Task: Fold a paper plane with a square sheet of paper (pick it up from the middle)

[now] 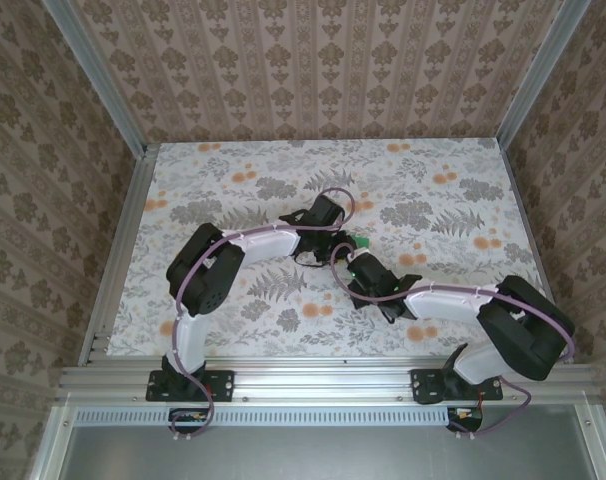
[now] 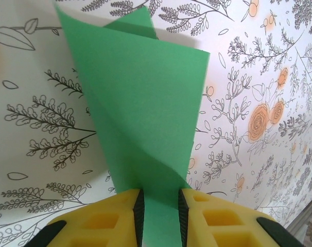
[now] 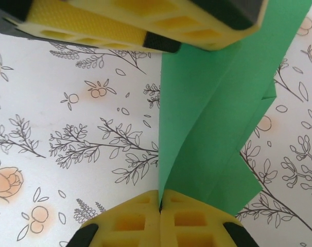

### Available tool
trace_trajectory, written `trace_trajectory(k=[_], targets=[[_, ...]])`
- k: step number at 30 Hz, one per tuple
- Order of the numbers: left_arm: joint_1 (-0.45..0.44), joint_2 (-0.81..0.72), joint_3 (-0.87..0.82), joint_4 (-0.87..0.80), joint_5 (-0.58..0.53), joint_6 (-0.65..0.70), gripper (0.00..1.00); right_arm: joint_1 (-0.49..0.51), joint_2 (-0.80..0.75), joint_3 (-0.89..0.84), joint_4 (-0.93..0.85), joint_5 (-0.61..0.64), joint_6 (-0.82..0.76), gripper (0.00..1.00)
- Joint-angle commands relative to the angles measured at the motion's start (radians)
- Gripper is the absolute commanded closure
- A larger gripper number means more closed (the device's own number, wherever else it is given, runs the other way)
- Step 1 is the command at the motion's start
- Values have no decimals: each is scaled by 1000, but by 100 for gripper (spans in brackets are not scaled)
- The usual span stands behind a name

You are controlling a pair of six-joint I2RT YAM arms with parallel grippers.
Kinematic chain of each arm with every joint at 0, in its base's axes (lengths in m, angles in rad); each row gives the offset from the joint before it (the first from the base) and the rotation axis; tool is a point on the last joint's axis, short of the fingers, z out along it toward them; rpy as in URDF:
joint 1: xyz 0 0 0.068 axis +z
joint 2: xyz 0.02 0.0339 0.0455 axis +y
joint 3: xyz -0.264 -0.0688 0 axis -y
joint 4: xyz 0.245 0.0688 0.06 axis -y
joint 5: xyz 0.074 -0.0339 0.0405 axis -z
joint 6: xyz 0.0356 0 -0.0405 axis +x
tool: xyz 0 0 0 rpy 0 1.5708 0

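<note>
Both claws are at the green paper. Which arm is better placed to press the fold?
Probably the right: the right gripper pinches a fold of the green paper flat; the left gripper is parted over it.

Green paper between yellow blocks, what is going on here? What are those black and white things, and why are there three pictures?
Those are two black-and-white robot arms bolted to a flower-patterned table. One picture looks down from above. The other two come from little cameras on each arm's wrist. The yellow blocks are the fingers of each gripper, the part that grabs things. The right gripper pinches the bright green sheet of paper, which is already creased, and the left gripper is parted over it.
</note>
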Motion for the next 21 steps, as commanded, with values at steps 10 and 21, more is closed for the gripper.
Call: trace_trajectory(k=[10,21], targets=[[21,-210,-121,-13,-79,3,63,-79,-47,-169,378,-373,141,100],[-2,-270,-209,9,-102,-19,63,-137,-2,-246,525,-458,296,100]])
